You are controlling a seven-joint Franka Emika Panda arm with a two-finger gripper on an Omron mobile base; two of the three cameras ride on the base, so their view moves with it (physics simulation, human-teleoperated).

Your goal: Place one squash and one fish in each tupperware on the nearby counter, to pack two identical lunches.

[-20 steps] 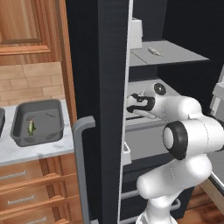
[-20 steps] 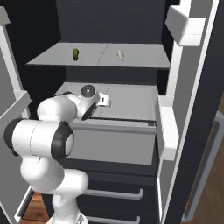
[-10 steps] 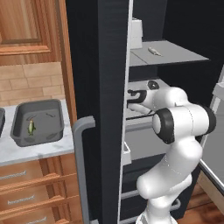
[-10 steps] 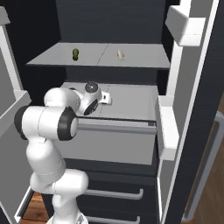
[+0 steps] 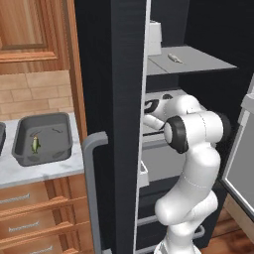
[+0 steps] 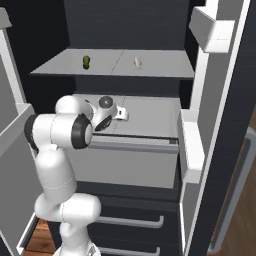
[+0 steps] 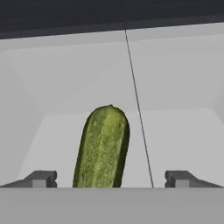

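In the hand view a dark green squash (image 7: 103, 148) lies on the pale fridge shelf floor. It sits between the fingertips of my open gripper (image 7: 109, 179), nearer the left finger and touching neither. My gripper (image 5: 149, 113) reaches into the fridge's lower shelf. Another squash (image 6: 86, 61) and a pale fish (image 6: 138, 62) lie on the upper shelf (image 6: 160, 67). That fish (image 5: 174, 58) also shows from the left. One grey tupperware (image 5: 54, 124) stands on the counter and holds a greenish-yellow fish (image 5: 35, 144).
The open fridge door (image 5: 116, 124) with its grey handle (image 5: 92, 188) stands between the counter and the arm. The right door's white bins (image 6: 192, 145) jut in beside the shelves. Wooden drawers (image 5: 30, 218) run under the marble counter (image 5: 30, 171).
The arm has swung its elbow up and across, and the hand has pushed a little deeper into the lower shelf. The jaws stay wide.
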